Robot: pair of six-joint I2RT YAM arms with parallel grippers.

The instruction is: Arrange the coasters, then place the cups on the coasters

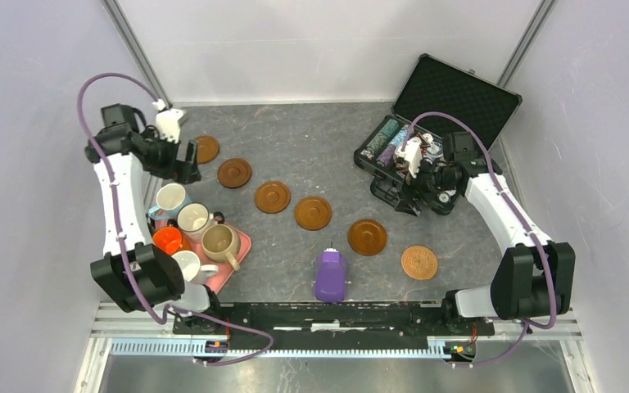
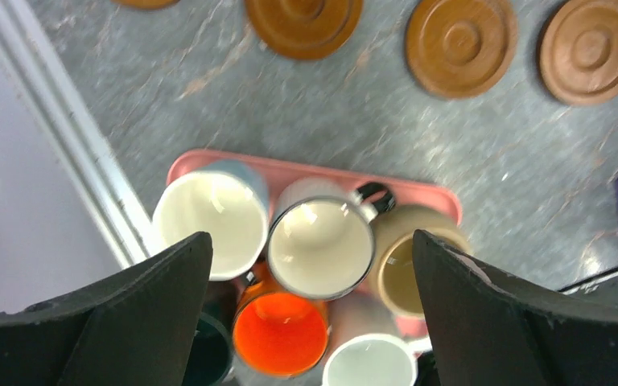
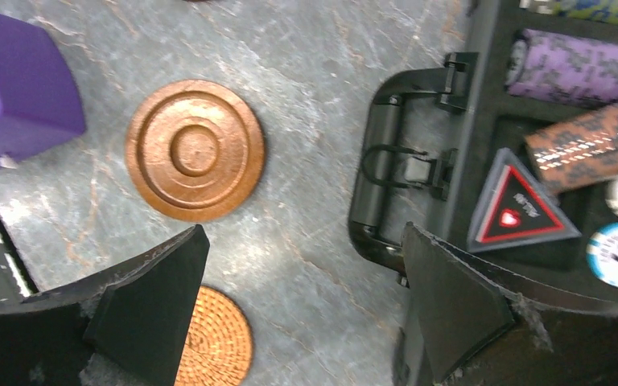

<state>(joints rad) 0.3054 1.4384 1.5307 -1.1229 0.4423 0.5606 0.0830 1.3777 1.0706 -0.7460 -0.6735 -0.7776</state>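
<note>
**Left gripper** [image 2: 312,240]: directly above the pink tray [image 1: 243,242], pointing down. Jaws are spread wide with nothing between them. It looks posed to choose a first mug.

**Cups**: six, all standing on the tray, packed rim to rim.
- Far row: light blue cup [image 2: 209,223], cream cup [image 2: 320,248], beige cup [image 2: 406,269].
- Near row: orange cup [image 2: 280,338], white cup [image 2: 368,363], and dark green cup [image 2: 212,358], of which only a sliver shows beside the left finger.

None sits on a coaster. The crowding suggests an outer mug is the easier one to lift first.

**Dark wood coasters** [image 1: 272,196]: five, flat on the bare table. They form a slanting row that starts beyond the tray's far edge and runs rightward and nearer. Each is apart from its neighbour, seemingly spaced to take one mug apiece.

**Purple device** [image 1: 330,276]: right of the tray, on the near side of the row. It is no part of the job.

**Patterned coaster** [image 1: 419,263]: the lighter one. It closes the row at the end farthest from the tray. The arranging looks finished.

**Right gripper** [image 3: 302,241]: well to the right of the tray, over the table between the row's last coasters and the case. Fingers are parted and empty.

**Chip case** [image 1: 450,102]: far right of the tray, lid open.
</note>
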